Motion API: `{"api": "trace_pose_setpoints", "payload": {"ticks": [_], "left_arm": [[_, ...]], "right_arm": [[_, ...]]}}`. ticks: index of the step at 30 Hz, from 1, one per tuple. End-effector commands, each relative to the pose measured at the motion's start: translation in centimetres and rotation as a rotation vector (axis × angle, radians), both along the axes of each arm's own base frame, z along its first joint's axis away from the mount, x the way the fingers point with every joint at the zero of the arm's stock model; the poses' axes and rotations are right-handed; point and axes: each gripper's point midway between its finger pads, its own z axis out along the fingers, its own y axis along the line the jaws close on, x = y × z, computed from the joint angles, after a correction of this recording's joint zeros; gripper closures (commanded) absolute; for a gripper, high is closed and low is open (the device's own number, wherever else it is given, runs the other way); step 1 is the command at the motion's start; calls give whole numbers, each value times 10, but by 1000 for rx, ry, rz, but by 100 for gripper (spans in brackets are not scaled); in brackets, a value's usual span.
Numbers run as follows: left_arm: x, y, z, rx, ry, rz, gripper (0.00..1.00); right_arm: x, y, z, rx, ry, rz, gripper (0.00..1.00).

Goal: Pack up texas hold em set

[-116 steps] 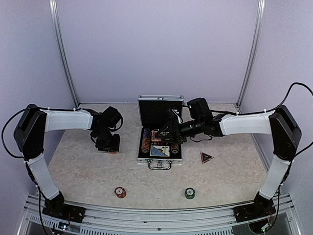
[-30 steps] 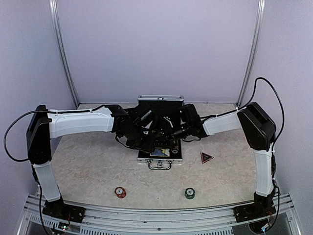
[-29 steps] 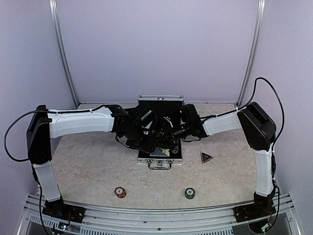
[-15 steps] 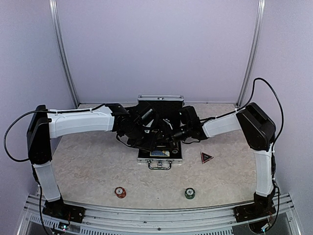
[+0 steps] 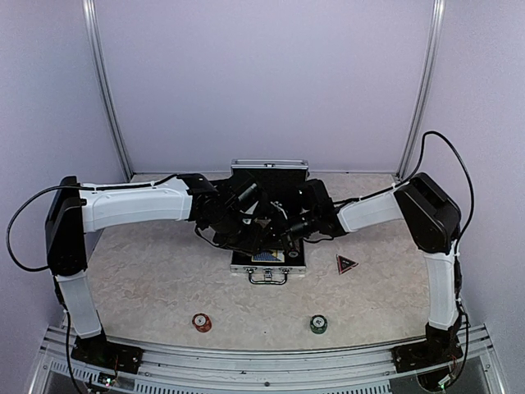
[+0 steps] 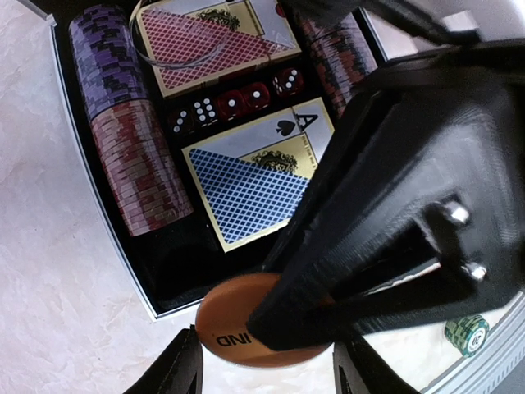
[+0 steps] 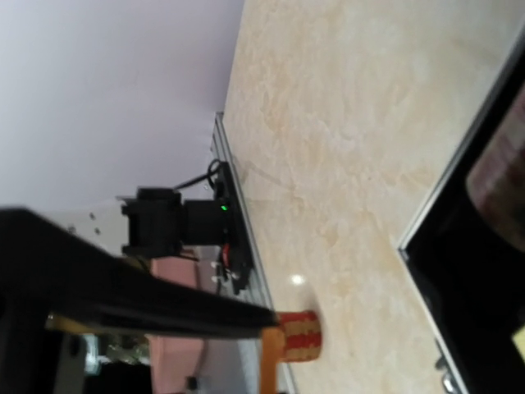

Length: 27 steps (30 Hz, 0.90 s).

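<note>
The silver case (image 5: 268,264) lies open at mid-table, its lid up. Inside it the left wrist view shows purple and red chip rows (image 6: 123,131), a red deck (image 6: 209,41), dice (image 6: 234,103) and a blue deck (image 6: 254,176). Both grippers meet over the case's front. My left gripper (image 6: 267,363) holds the rim of an orange disc (image 6: 230,332) lettered "IND". A right finger (image 6: 328,300) lies over the disc's face, and my right gripper (image 5: 284,233) is shut on it. Edge-on, the disc (image 7: 269,361) shows in the right wrist view. In the top view it is hidden.
A red-black triangle marker (image 5: 346,263) lies right of the case. A red chip stack (image 5: 201,322) and a green chip stack (image 5: 318,324) stand near the front edge. Metal rails line the table's front and back corners.
My left arm came in from the left side to the case with the disc. In the last half second my right gripper closed on the disc; both arms have barely shifted since.
</note>
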Motion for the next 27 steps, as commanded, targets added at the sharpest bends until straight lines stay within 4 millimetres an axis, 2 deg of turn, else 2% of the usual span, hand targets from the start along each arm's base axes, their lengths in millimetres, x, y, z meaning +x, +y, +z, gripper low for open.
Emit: {"api": "trace_pose_setpoints", "payload": {"ticks": [1, 8, 14, 17, 21, 27], "left_arm": [[2, -3, -2, 10, -7, -11, 48], [1, -3, -1, 10, -9, -12, 45], [3, 5, 13, 4, -41, 6, 18], [2, 9, 32, -42, -70, 18, 2], [0, 19, 62, -125, -115, 35, 1], [-1, 40, 102, -232, -182, 72, 1]], "right_arm": [[-15, 1, -6, 13, 18, 63, 100], [-17, 2, 1, 25, -9, 71, 100], [-6, -2, 12, 3, -110, 35, 100], [2, -8, 18, -16, -185, 0, 100], [10, -17, 34, -56, -350, -44, 100], [21, -51, 51, -215, -664, -130, 100]]}}
